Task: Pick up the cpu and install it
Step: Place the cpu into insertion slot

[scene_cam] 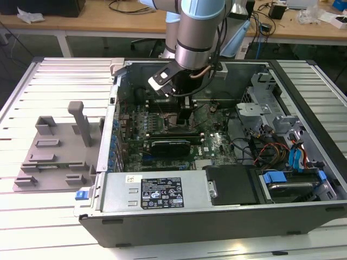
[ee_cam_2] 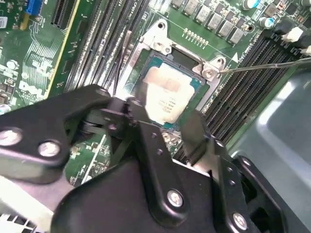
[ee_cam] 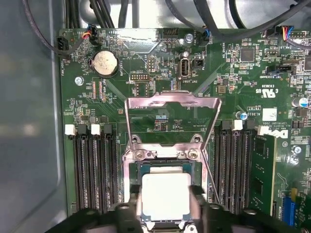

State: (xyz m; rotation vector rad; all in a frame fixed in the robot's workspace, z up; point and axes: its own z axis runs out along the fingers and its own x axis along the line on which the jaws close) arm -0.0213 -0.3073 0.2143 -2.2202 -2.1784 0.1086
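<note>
cpu (ee_cam: pixel 165 196): lying flat with its metal top facing up, directly between the fingers of the hand and inside the socket frame (ee_cam: pixel 165 151). I cannot tell whether it is resting fully down in its seat.
hand (ee_cam: pixel 165 209): reaching down into the computer case (scene_cam: pixel 217 230). Its fingers (ee_cam: pixel 133 208) are closing toward two opposite edges of the chip, so it is judged to be about to grip the cpu.
load plate (ee_cam: pixel 172 103): standing tilted open just beyond the hand, leaving the socket uncovered.
retention lever (ee_cam_2: pixel 262 65): a thin wire rod angling away beside the hand.
memory slots (ee_cam: pixel 92 170): running along both sides of the hand, near the fingers but not touching them.
motherboard (ee_cam: pixel 233 73): lying beneath the hand and carrying the socket frame.
tray block (scene_cam: pixel 54 151): sitting on the surface (scene_cam: pixel 59 70) outside the case, well apart from the hand.
handling (judged): the cpu is probably light, thin and stiff. Its smooth metal top is likely giving little friction, and the underside and socket contacts are looking fragile, so pressing or sliding is risking damage.
hold (judged): two opposite edges are serving best, with the chip staying level and the top and underside going untouched.
</note>
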